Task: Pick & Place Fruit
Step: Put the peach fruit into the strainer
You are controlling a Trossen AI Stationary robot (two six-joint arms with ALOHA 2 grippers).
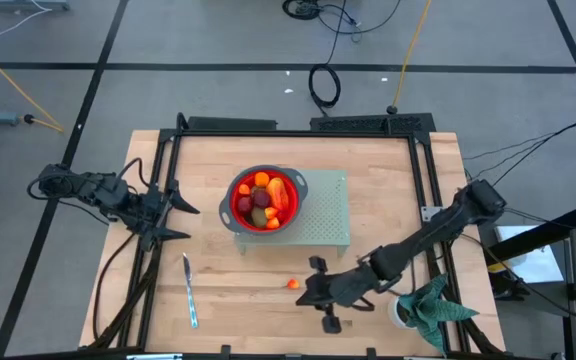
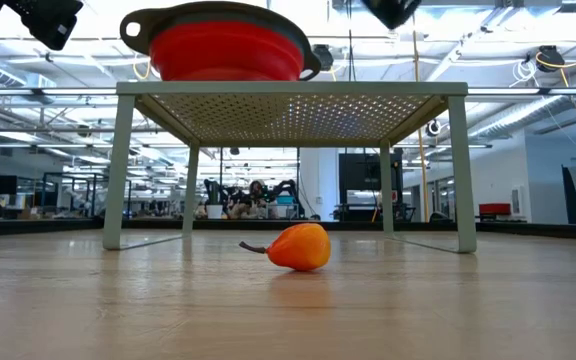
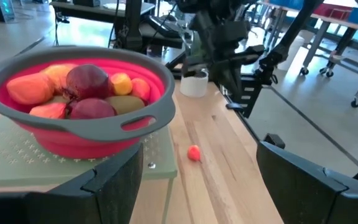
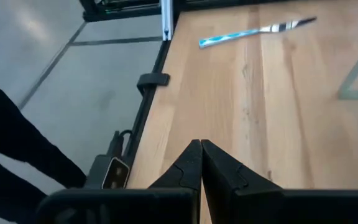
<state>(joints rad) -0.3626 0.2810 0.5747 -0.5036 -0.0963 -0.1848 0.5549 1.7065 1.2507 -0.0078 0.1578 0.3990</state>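
**1 stray fruit left on the table, rest in the bowl**

Lying loose on the bare wood: 1 small orange fruit (image 1: 293, 284), just in front of the green perforated stand (image 1: 330, 225) and apart from it, stem end pointing sideways in the low view. Probably the last piece to go in.

Piled in the red collapsible bowl (image 1: 240, 212) on top of the stand: dark red round pieces, orange ones, 1 brownish-green kiwi (image 3: 127, 103).

Closest to the stray: the right gripper (image 1: 320, 292), just beside it, fingers pressed shut on nothing, so not ready to grasp without opening first.

Parked off the bowl's left side: the left gripper (image 1: 182, 220), spread wide, empty.

Further out, untouched: a silver knife (image 1: 189, 290) near the front left, a potted plant (image 1: 426, 308) at the front right.
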